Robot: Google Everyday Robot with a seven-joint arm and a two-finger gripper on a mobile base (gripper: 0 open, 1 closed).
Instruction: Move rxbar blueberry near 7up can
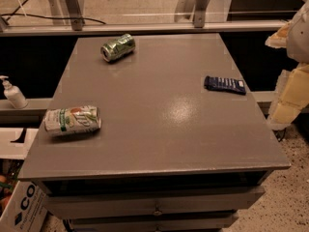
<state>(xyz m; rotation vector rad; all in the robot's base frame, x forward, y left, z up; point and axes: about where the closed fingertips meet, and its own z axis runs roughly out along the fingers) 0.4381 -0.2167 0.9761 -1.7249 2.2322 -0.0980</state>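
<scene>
Rxbar blueberry (224, 85), dark navy with pale lettering, lies flat near the right edge of the grey worktop (159, 129), its long side running roughly left to right. We see the 7up can (73, 120) on its side well apart from the bar, close to the worktop's left edge and nearer the front. It is white and silver with a green band and orange-red marks, and its body is dented. A second, all-green shiny can (118, 47) also lies on its side toward the far left corner, apart from both. The gripper (292, 88) shows only in part at the right border of the view, pale and yellowish, beyond the worktop's right edge and touching none of the three items. We cannot tell whether it is open or closed. Below the worktop's front edge we make out drawer fronts (154, 204). To the left, on a low ledge, stands a white pump bottle (13, 94), and a cardboard box (21, 207) with dark lettering sits at the lower left corner.
</scene>
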